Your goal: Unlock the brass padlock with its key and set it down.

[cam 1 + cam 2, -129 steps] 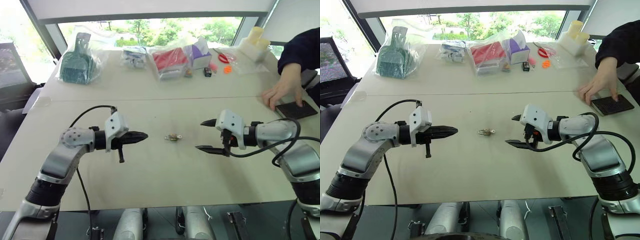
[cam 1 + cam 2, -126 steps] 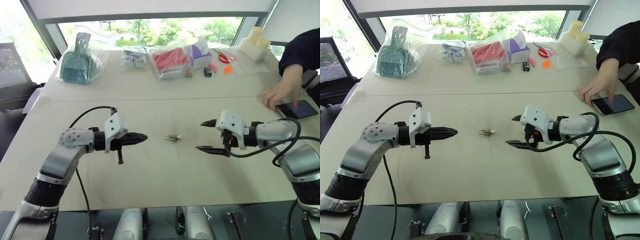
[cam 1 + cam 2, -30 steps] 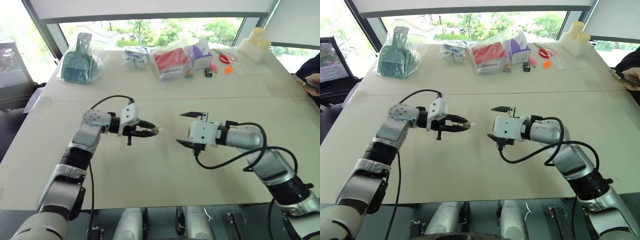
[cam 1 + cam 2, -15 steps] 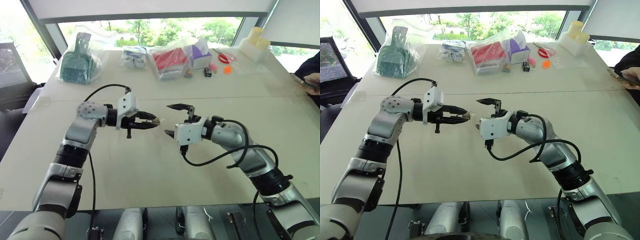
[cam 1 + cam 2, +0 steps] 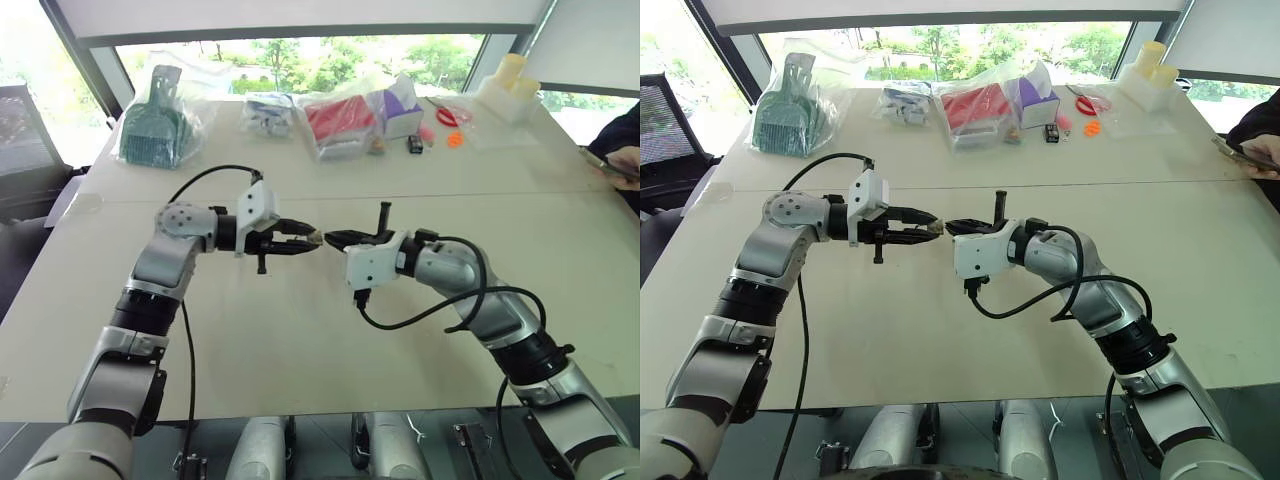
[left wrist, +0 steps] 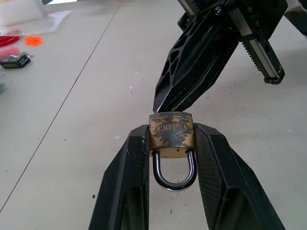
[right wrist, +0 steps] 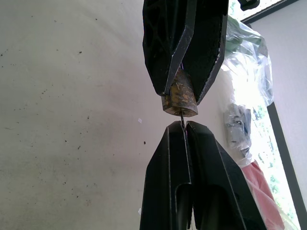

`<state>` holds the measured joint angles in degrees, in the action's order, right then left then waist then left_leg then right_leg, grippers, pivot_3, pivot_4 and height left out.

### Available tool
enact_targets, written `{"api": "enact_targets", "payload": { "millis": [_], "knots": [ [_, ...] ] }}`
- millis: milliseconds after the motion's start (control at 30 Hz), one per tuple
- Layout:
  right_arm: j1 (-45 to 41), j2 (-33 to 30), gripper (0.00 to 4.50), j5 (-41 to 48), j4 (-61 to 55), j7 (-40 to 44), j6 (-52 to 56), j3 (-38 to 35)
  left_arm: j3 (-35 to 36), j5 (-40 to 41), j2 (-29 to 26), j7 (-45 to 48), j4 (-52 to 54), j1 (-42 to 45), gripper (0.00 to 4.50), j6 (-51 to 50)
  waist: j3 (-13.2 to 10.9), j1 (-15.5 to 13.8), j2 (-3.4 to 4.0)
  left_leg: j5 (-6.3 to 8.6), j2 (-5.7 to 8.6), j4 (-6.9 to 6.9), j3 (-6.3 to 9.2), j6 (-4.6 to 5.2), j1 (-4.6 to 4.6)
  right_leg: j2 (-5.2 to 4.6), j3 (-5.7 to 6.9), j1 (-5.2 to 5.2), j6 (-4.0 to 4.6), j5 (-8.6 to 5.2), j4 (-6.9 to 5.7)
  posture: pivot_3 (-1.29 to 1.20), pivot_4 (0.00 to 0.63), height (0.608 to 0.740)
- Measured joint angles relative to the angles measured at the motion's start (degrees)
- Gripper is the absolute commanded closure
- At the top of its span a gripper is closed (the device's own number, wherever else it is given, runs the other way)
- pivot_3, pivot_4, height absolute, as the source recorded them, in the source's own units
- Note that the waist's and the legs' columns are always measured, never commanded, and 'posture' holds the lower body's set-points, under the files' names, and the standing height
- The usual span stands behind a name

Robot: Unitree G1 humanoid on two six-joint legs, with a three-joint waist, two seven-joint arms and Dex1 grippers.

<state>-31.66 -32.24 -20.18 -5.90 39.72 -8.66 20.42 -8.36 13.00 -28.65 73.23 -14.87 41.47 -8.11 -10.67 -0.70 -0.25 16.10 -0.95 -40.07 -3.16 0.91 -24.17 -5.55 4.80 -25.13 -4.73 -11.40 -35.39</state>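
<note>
The brass padlock (image 6: 171, 132) is pinched by its body between the fingers of my left gripper (image 5: 308, 240), its silvery shackle (image 6: 174, 171) pointing back toward the wrist. It hangs above the middle of the table (image 5: 300, 340). My right gripper (image 7: 184, 125) faces it tip to tip from the right and is shut. A thin silvery key (image 7: 182, 116) runs from the padlock's underside into the closed right fingertips. The right gripper's fingers (image 6: 192, 67) stop just short of the padlock.
Along the table's far edge lie a bagged green brush set (image 5: 155, 120), a bagged red item (image 5: 340, 118), a purple box (image 5: 400, 105) and small orange bits (image 5: 455, 138). A person's hand with a phone (image 5: 620, 162) is at the right edge.
My right gripper moved left up to the padlock, rolled, and went from wide open to shut at its underside. The left gripper opened, took the padlock from the table and lifted it.
</note>
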Motion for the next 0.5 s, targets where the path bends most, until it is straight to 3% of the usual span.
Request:
{"api": "enact_targets", "payload": {
  "millis": [133,367,500],
  "knots": [
    [-1.29,0.05,4.44,3.47,-0.02,4.39,2.97,-0.39,-0.90,-2.88,-0.47,-0.59,-0.06,-0.01,3.76,6.90,0.00,0.01,0.00,0.00,0.00,0.00,0.00,0.00,0.00,0.00,0.00,0.00,0.00,0.00,0.00,0.00,0.150,0.740],
    [-2.79,0.46,4.44,15.64,-3.07,14.97,18.83,-3.01,-2.93,-8.26,-1.43,-1.03,-0.64,0.03,3.76,22.37,0.00,-0.02,0.01,0.00,-0.01,0.00,0.00,0.00,0.01,-0.01,0.00,0.00,0.01,0.01,0.00,0.00,0.150,0.740],
    [-4.37,-0.15,4.44,13.70,-2.07,13.59,15.09,-3.13,-2.09,-7.01,-1.01,-1.31,-0.97,1.26,3.76,20.07,0.00,-0.01,0.01,0.00,0.00,0.00,-0.02,0.00,0.01,0.00,0.01,-0.01,0.00,0.00,-0.01,0.00,0.150,0.740]
  ]
}}
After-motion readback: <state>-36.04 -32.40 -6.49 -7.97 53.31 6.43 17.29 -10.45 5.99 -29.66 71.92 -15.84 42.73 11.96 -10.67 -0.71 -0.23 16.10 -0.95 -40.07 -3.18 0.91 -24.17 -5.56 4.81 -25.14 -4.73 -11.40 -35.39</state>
